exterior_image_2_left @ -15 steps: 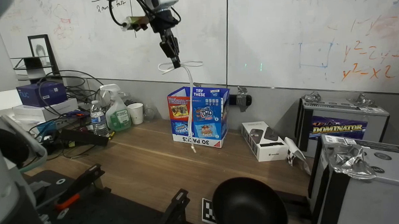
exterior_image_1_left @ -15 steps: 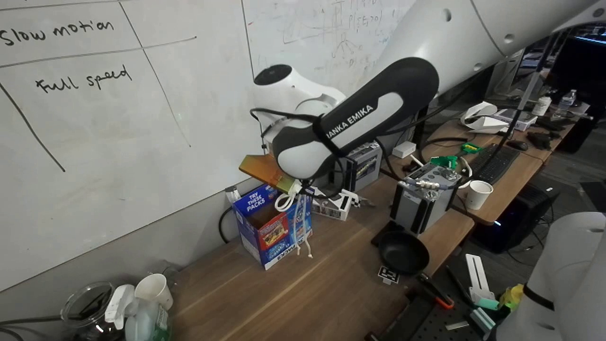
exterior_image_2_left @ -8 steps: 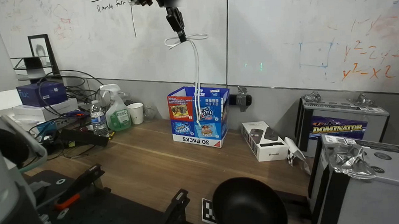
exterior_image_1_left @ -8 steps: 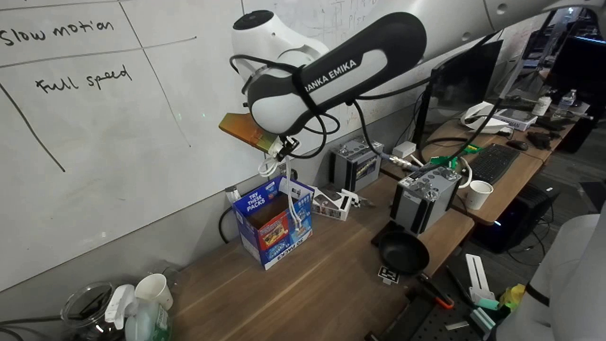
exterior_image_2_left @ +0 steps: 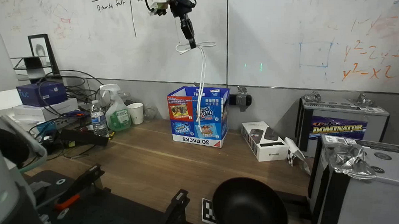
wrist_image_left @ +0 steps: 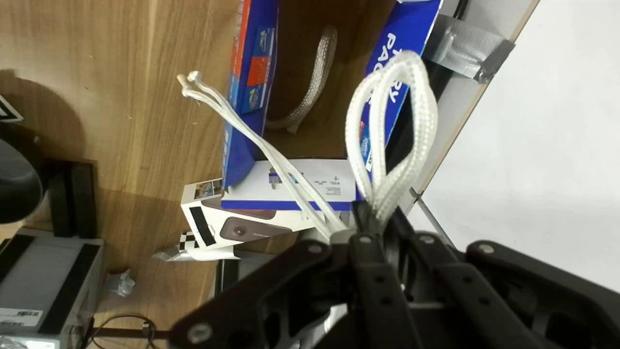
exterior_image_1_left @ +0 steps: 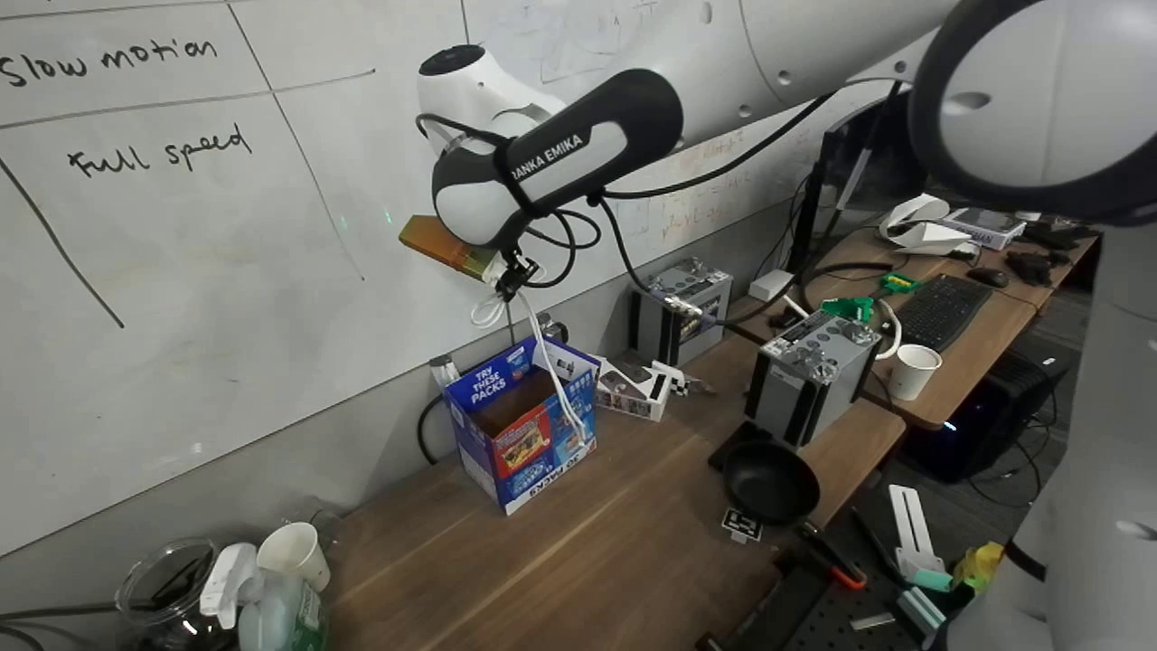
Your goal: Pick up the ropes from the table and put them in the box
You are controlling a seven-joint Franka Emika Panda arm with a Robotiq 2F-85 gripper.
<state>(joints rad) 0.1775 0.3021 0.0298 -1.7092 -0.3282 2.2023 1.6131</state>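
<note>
A white rope (exterior_image_2_left: 203,67), tied in a bundle, hangs from my gripper (exterior_image_2_left: 193,45) in the air above the box (exterior_image_2_left: 181,117). In an exterior view, the gripper (exterior_image_1_left: 511,291) holds the rope (exterior_image_1_left: 540,342) higher than the open box (exterior_image_1_left: 520,448). In the wrist view the gripper (wrist_image_left: 382,215) is shut on the rope. The rope's loop (wrist_image_left: 425,116) sticks out past the fingertips, and two loose ends hang across the box's near wall (wrist_image_left: 248,89), outside the opening. Another thicker white rope (wrist_image_left: 320,70) lies inside the box.
A white phone box (exterior_image_2_left: 268,146) stands beside the box. Grey power units (exterior_image_2_left: 364,185) and a black pan (exterior_image_2_left: 249,203) stand on the table's other side. A spray bottle (exterior_image_2_left: 118,111) and paper cup (exterior_image_2_left: 135,113) stand across from them. A whiteboard (exterior_image_1_left: 271,298) rises behind the box.
My gripper has risen with the rope, then dipped slightly while shifting toward the whiteboard. The rope ends have lifted from table level to across the box's front wall. The box has not moved.
</note>
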